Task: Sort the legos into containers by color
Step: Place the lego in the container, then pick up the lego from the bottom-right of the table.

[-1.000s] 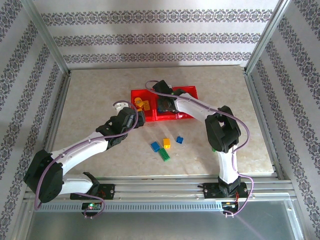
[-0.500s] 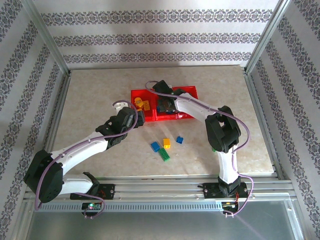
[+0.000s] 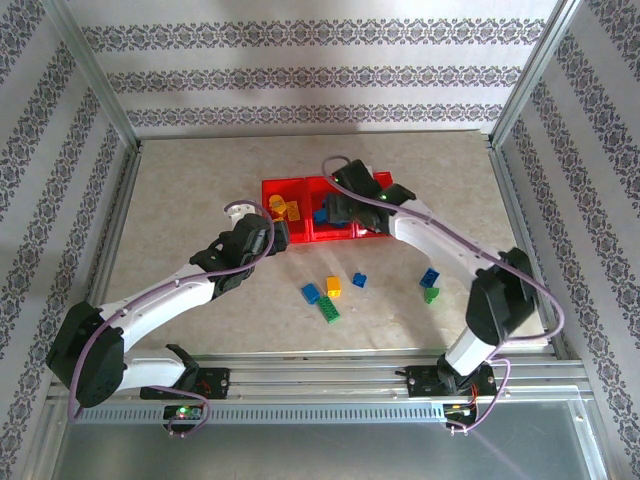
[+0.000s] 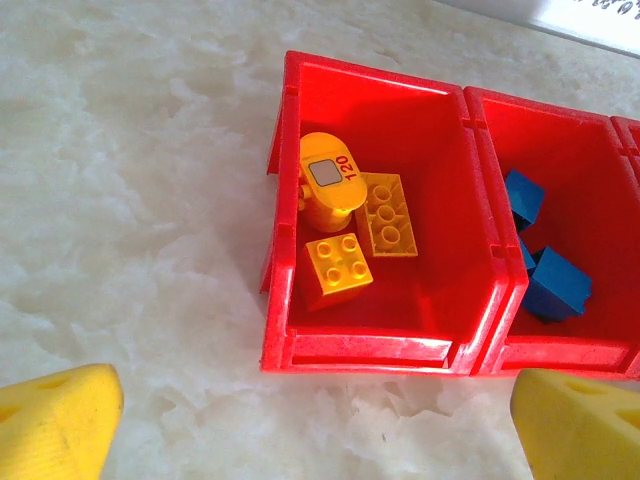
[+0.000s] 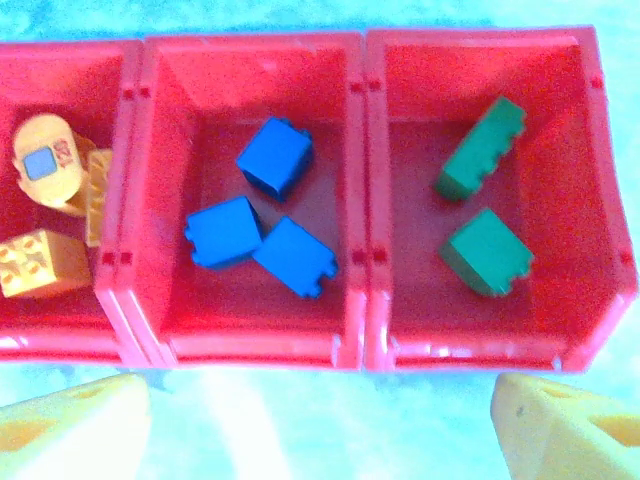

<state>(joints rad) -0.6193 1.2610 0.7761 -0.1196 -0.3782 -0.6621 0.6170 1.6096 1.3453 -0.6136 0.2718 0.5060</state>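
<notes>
My right gripper [image 5: 320, 440] hangs open and empty over the containers [image 5: 250, 42], my left gripper [image 4: 320, 420] gaping beside them. Sorted legos [image 5: 290, 255] sit inside; loose ones lie on the table [image 3: 200, 200] nearby, and they look light, rigid and slick, probably best pinched across their flat sides.

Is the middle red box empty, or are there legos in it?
Not empty. Three blue bricks lie inside the middle bin.
</notes>
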